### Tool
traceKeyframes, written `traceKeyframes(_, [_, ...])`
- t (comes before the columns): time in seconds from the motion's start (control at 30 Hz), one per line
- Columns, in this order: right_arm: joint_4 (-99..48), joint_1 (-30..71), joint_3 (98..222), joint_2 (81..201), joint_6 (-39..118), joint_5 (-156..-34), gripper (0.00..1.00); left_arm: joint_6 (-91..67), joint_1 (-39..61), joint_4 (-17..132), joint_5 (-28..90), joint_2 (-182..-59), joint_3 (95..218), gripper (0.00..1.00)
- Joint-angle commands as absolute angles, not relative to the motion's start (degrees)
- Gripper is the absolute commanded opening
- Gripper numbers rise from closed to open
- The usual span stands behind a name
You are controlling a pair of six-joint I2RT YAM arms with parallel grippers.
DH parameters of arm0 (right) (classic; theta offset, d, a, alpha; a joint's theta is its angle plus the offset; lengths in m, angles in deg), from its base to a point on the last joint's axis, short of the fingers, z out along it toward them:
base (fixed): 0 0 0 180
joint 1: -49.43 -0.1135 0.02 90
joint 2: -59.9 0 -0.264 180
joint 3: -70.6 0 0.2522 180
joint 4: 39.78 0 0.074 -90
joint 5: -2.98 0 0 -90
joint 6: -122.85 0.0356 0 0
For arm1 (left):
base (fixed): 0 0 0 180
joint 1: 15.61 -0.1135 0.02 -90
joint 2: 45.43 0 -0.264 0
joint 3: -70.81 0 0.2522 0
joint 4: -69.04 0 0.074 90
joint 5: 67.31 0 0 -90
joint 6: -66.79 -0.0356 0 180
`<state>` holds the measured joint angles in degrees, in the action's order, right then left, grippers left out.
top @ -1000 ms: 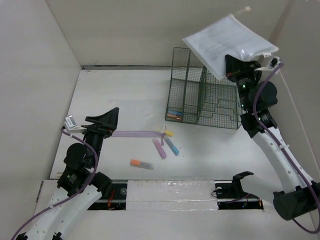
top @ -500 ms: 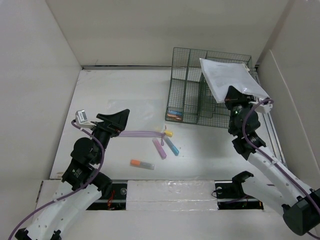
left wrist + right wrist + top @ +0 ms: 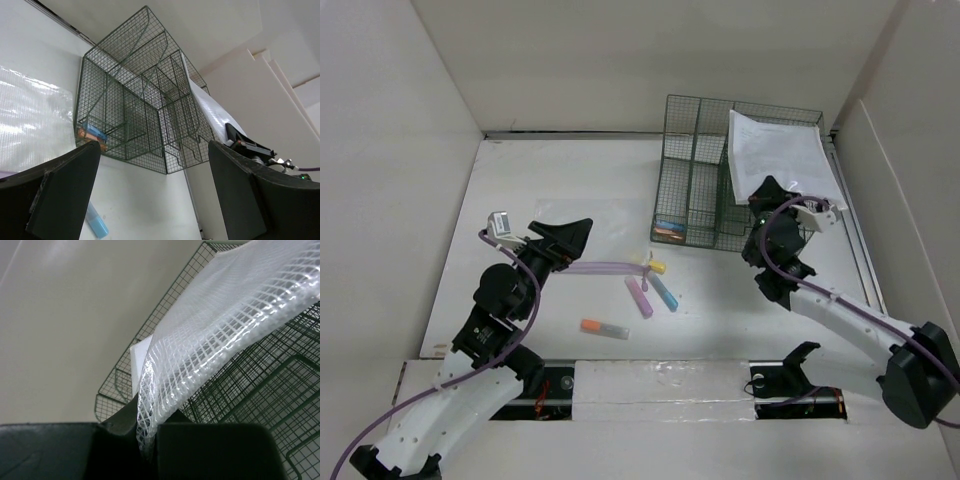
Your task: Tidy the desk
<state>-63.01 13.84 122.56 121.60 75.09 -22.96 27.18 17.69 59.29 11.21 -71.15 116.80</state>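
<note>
White counter (image 3: 550, 180) spreads under both my arms from above. My left claw (image 3: 570, 243) hangs over its left half, and my right claw (image 3: 767, 197) is by the green wire basket (image 3: 695, 170). Left wrist: jaws spread wide, counter beneath, basket ahead. Right wrist: jaws pinched on a clear mesh pouch (image 3: 225, 330) over the basket.

The right tool (image 3: 766, 192), pinching a clear mesh pouch (image 3: 778, 150) of papers, has come down from high above the green wire basket (image 3: 692, 180) to just in front of its right end. The pouch, once held aloft, now rests tilted against the basket's right side. The left tool (image 3: 572, 238) has moved right over the desk (image 3: 550, 180).
</note>
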Motion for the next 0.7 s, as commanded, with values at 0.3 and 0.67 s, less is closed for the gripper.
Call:
traceKeyframes(0.3, [-97.88, 15.86, 127.25, 135.75, 48.90, -17.41, 0.00, 25.66, 17.70, 62.48, 12.59, -71.89, 117.00, 0.84])
traceKeyframes(0.67, [-115.76, 18.23, 125.77, 135.14, 25.65, -16.86, 0.00, 25.39, 17.70, 63.45, 12.76, -72.85, 116.91, 0.84])
